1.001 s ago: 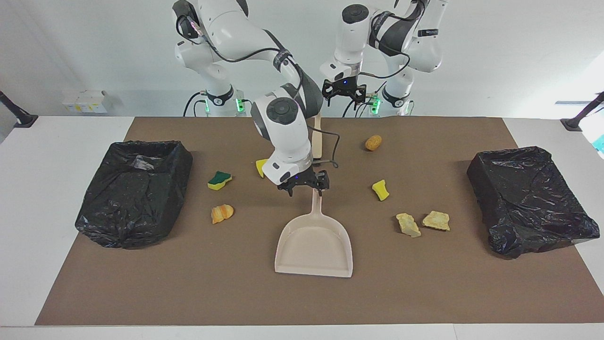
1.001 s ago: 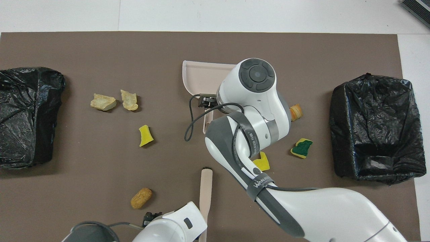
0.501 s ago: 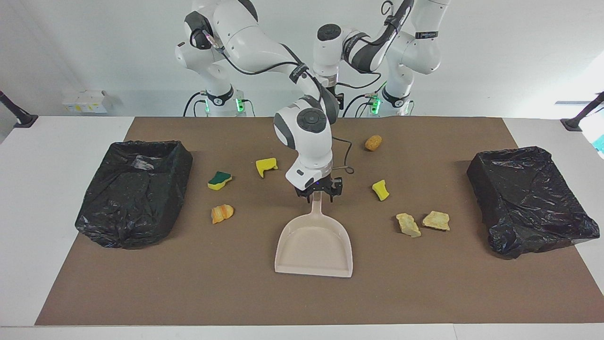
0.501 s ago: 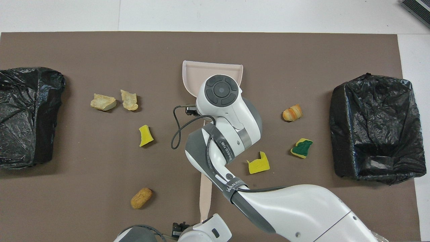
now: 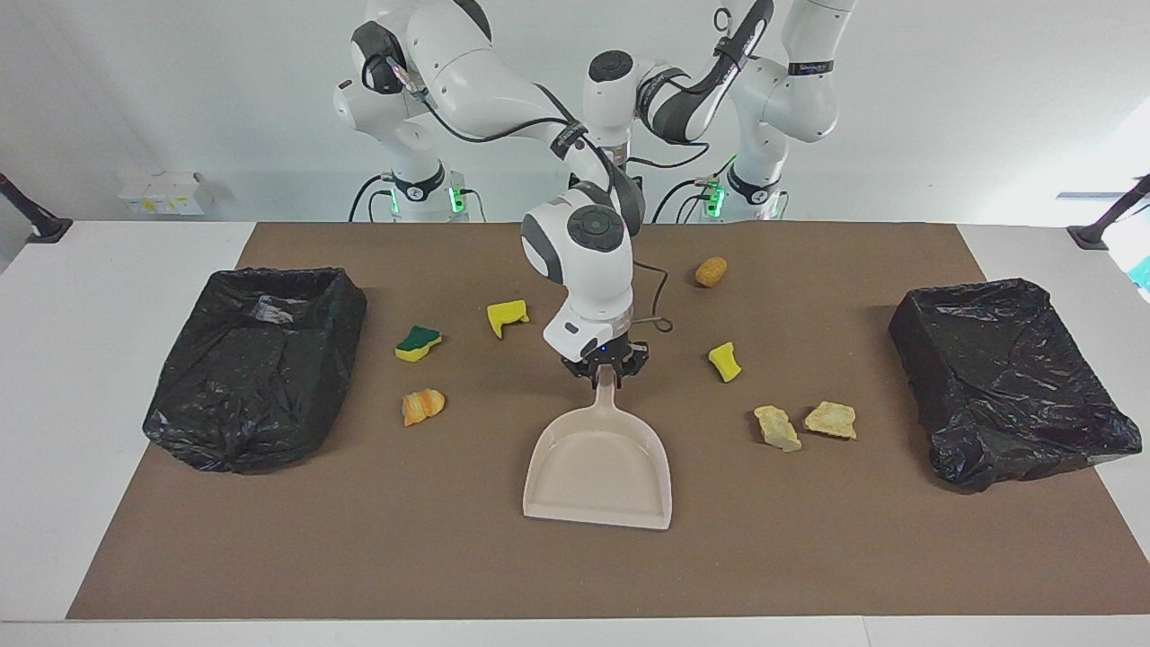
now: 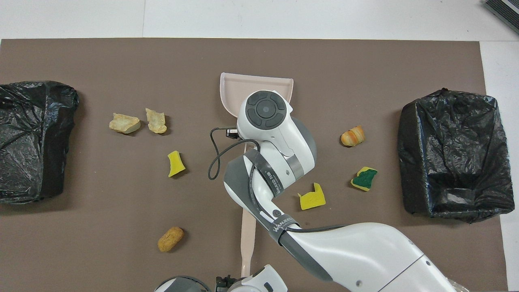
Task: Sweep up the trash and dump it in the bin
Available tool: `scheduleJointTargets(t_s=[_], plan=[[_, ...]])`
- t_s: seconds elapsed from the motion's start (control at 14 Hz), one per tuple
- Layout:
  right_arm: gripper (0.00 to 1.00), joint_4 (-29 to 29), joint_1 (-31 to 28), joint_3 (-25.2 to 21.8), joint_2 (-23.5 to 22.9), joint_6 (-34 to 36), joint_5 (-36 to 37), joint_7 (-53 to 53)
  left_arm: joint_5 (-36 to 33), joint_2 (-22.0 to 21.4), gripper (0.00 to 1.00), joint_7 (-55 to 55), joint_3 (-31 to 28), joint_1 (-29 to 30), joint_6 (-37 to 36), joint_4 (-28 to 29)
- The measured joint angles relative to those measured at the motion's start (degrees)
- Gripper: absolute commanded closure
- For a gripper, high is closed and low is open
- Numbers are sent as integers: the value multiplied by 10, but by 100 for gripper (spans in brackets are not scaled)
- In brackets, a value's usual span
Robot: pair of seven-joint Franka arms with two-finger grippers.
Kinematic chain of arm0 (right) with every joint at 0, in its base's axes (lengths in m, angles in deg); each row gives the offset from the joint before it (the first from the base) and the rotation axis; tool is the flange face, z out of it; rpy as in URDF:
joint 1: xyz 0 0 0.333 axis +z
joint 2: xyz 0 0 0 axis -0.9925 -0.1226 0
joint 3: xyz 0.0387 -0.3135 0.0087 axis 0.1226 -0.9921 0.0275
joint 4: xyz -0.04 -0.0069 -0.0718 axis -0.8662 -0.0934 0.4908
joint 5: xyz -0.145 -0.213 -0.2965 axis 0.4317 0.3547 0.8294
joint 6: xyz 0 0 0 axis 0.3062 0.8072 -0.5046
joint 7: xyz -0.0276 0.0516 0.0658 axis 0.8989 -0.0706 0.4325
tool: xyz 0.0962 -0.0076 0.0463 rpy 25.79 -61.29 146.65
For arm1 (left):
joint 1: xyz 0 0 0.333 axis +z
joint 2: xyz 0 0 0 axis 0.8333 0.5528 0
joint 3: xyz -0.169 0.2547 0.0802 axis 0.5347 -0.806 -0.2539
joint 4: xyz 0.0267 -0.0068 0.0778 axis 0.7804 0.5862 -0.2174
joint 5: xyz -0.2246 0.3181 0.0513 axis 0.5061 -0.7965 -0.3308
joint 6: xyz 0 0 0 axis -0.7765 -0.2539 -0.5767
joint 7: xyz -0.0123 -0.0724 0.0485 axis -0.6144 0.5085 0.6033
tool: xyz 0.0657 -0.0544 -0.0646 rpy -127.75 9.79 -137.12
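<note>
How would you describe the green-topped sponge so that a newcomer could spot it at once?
Start at the black-lined bin at the right arm's end of the table. Beside it on the brown mat lies the sponge, the only scrap with a dark green top; the others are plain yellow, tan or brown.

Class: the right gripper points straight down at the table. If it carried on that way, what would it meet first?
The right gripper would meet the dustpan handle first: its jaws already sit around it, still closing on it, with the brown mat directly beneath.
</note>
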Motion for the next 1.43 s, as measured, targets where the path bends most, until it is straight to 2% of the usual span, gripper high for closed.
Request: scheduleJointTargets(t_s=[0.21, 0.43, 0.57, 0.64, 0.79, 0.86, 0.93, 1.0, 1.29, 1.43], plan=[[100, 0, -6, -3, 3, 8, 4, 0, 0, 0, 0, 1, -1, -2, -2, 5], [100, 2, -34, -5, 24, 29, 5, -18, 0, 0, 0, 2, -5, -2, -3, 21], [100, 4, -64, -5, 52, 66, 4, -84, 0, 0, 31, 4, -7, -2, -3, 25], [100, 4, -78, -5, 67, 90, 4, -129, 0, 0, 40, 4, -8, -2, -3, 25], [100, 2, -100, -4, 92, 135, 4, -212, 0, 0, 52, 8, -10, -2, -2, 24], [100, -1, -109, -4, 102, 149, 4, -251, 0, 1, 63, 8, -12, 0, -1, 23], [100, -4, -118, -4, 111, 160, 4, -295, 0, 2, 86, 9, -15, 3, -1, 20], [100, -7, -128, -4, 117, 171, 4, -345, 0, 6, 100, 9, -16, 7, 0, 14], [100, -12, -167, -5, 129, 210, 4, -524, 0, 18, 100, 7, -19, 13, -11, -7], [100, -15, -171, -5, 133, 234, 4, -604, 0, 19, 100, 7, -21, 29, -68, -32]])
